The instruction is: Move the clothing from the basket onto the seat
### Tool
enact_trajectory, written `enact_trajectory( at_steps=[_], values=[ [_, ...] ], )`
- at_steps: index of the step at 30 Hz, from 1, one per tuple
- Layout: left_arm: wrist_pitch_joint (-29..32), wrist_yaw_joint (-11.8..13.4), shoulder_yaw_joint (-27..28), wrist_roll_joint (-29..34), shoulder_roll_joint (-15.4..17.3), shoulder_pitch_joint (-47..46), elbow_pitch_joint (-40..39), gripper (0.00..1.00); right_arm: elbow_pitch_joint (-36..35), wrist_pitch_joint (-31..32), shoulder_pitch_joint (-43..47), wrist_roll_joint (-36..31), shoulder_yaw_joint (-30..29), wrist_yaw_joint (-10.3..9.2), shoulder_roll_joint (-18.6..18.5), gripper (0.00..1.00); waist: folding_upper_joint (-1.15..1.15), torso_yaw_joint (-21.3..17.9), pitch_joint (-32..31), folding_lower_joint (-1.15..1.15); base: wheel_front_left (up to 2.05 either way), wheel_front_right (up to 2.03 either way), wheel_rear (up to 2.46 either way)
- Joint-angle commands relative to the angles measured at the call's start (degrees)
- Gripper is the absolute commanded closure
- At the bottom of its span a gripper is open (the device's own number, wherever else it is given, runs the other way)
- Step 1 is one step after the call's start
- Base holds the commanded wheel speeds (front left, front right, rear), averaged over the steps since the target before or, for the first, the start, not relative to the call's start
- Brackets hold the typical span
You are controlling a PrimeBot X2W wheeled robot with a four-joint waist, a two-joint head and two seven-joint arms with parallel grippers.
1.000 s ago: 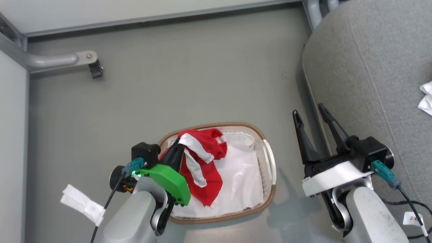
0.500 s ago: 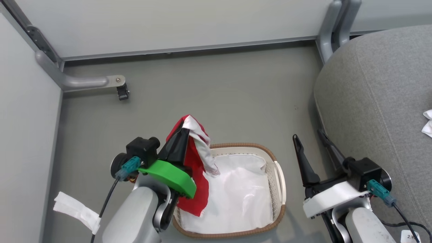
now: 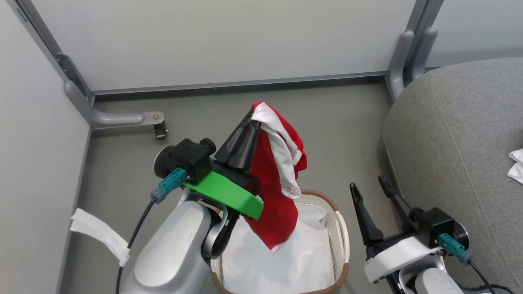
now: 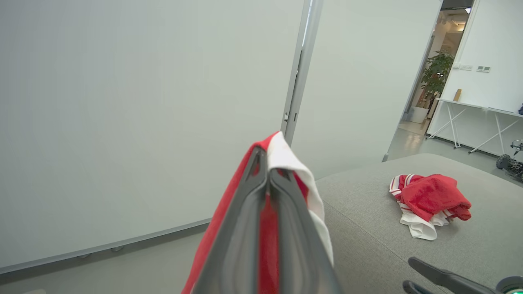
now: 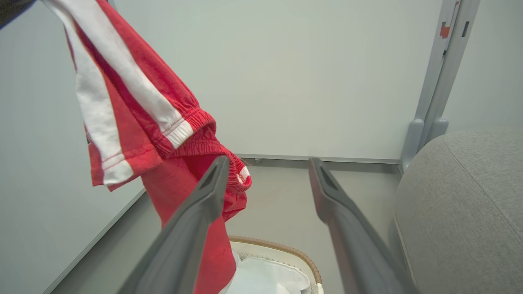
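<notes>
In left claw (image 3: pixel 252 114), one garment (image 3: pixel 273 200)

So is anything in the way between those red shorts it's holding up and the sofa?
Nothing really blocks the way. The red shorts hang from the shut left jaws over the basket; only the robot's own open right jaws sit low between them and the sofa.
</notes>
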Motion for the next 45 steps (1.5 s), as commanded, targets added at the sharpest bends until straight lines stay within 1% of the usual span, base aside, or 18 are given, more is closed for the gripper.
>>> enact_trajectory(
  at_steps=[1, 9, 15, 22, 27, 31, 37, 45],
  values=[
    [-0.22, -0.17, -0.47, -0.57, 0.13, -1.35, -0.71, 1.00, -0.05, -0.11, 0.87, 0.02, 0.05, -0.08, -0.13, 0.00, 0.00, 0.11, -0.26, 0.00, 0.00, 0.00, 0.00],
    [-0.22, -0.17, -2.44, -0.14, -0.14, -3.84, -4.60, 1.00, 0.40, -0.11, 1.41, 0.12, 1.16, -0.08, -0.01, 0.00, 0.00, 0.05, -0.72, 0.00, 0.00, 0.00, 0.00],
    [-0.22, -0.18, -2.96, -0.18, -0.26, -4.04, -5.33, 1.00, -0.36, -0.11, 0.21, -0.57, 4.01, -0.08, -0.51, 0.00, 0.00, 0.19, -0.40, 0.00, 0.00, 0.00, 0.00],
    [-0.21, -0.18, -2.71, 0.10, -0.34, -3.99, -5.05, 1.00, -4.64, -0.11, -3.07, -1.00, 10.11, -0.08, -1.45, 0.00, 0.00, 0.42, 0.31, 0.00, 0.00, 0.00, 0.00],
    [-0.21, -0.18, -2.83, 0.17, -0.37, -3.80, -5.00, 1.00, -8.46, -0.11, -5.35, -0.74, 13.08, -0.08, -1.65, 0.00, 0.00, 0.48, 0.86, 0.00, 0.00, 0.00, 0.00],
    [-0.22, -0.18, -3.28, -0.48, -0.39, -3.92, -5.21, 1.00, -9.38, -0.11, -7.50, -0.81, 14.99, -0.08, -1.55, 0.00, 0.00, 0.47, 1.26, 0.00, 0.00, 0.00, 0.00],
    [-0.22, -0.18, -4.53, -1.30, -0.39, -4.31, -5.56, 1.00, -7.95, -0.11, -11.23, -2.13, 15.53, -0.08, -0.78, 0.00, 0.00, 0.71, 1.62, 0.00, 0.00, 0.00, 0.00],
    [-0.22, -0.18, -6.43, -2.05, -0.38, -4.68, -6.24, 1.00, -5.53, -0.11, -14.63, -4.26, 13.21, -0.08, 0.11, 0.00, 0.00, 1.67, 2.16, 0.00, 0.00, 0.00, 0.00]
  ],
)
